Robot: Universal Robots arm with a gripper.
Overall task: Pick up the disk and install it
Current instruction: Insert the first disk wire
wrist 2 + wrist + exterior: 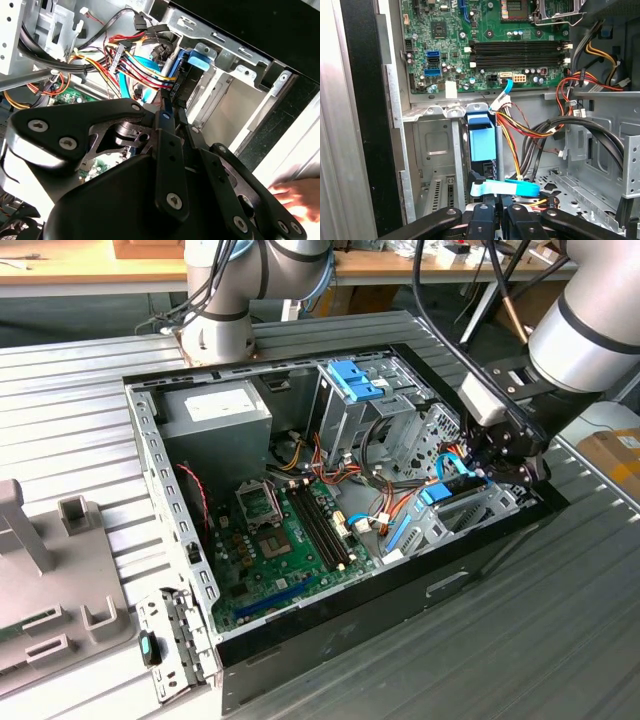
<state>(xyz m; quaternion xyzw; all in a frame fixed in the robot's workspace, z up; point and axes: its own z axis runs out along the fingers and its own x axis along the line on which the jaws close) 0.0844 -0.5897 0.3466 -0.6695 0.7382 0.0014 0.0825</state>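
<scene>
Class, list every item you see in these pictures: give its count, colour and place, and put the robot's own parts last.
Open metal computer case: one, grey, on the ribbed table.
Green motherboard: one, case floor.
Grey power-supply box with white label: one, far corner of the case.
Tall metal cage with blue latch: one, beside the power supply.
Blue-bracketed disk: one, edge-on in the drive bay.
Coloured cable bundle: red, yellow, orange, black.
Person's hand: one.
Black gripper: one, at the disk.

The disk [455, 489], blue-bracketed, stands on edge in the drive bay [480, 515].
</scene>
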